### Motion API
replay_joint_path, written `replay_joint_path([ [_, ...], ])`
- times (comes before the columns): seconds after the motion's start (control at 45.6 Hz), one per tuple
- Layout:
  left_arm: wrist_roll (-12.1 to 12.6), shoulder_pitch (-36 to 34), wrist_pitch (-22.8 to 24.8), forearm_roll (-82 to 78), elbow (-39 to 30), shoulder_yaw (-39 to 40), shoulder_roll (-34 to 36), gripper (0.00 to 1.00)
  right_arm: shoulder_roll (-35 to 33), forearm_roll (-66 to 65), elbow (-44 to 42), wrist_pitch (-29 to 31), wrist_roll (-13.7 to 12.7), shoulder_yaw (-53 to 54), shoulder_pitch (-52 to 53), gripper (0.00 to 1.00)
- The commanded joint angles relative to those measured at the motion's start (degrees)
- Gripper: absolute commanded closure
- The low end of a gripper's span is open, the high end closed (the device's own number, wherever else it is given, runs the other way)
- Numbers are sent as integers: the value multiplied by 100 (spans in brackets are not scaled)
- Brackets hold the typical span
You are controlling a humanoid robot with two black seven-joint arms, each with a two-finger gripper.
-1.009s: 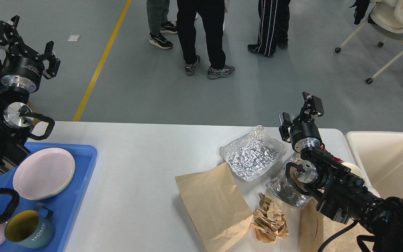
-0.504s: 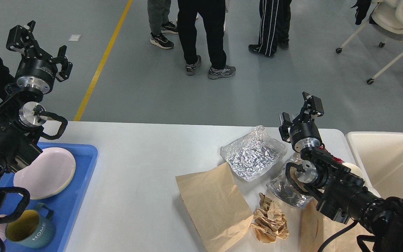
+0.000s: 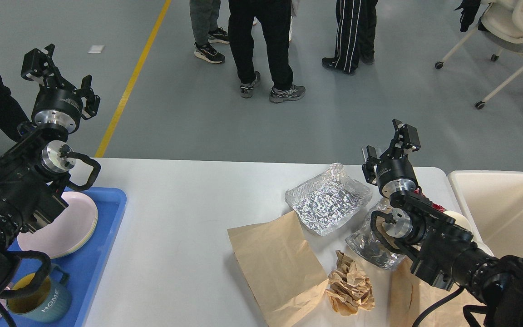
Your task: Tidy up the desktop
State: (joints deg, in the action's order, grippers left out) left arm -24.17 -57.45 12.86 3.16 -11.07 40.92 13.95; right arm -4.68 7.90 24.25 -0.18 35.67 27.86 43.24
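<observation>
The white desktop (image 3: 184, 218) spans the view. On its right half lie a silver foil tray (image 3: 327, 200), a flat brown paper bag (image 3: 275, 263), a crumpled ball of brown paper (image 3: 350, 288) and a crinkled clear wrapper (image 3: 372, 247). My right gripper (image 3: 391, 147) is open and empty, raised above the far table edge just right of the foil tray. My left gripper (image 3: 59, 75) is open and empty, held high over the table's far left corner.
A blue tray (image 3: 105, 222) at the left holds a pink plate (image 3: 73, 222) and a teal mug (image 3: 46, 295). A cream plastic bin (image 3: 506, 206) stands past the right edge. Several people stand on the floor beyond the table. A chair stands far right.
My left arm has swung rightward and slightly down, bringing its gripper closer over the table's left corner and covering more of the pink plate. The right arm has not moved.
</observation>
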Motion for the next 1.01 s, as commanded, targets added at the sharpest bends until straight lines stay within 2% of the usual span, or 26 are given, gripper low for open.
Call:
replay_joint_path([
  [0.0,0,269,5,0,0,39,-217,4,2,-8,0,0,1,0,0,0],
  [0.153,-8,586,93,0,0,47,-278,4,2,1,0,0,1,0,0,0],
  [0.614,-35,964,102,0,0,39,-314,4,2,-8,0,0,1,0,0,0],
  [0.987,-114,1017,146,-18,0,-58,-340,4,-7,1,0,0,1,0,0,0],
])
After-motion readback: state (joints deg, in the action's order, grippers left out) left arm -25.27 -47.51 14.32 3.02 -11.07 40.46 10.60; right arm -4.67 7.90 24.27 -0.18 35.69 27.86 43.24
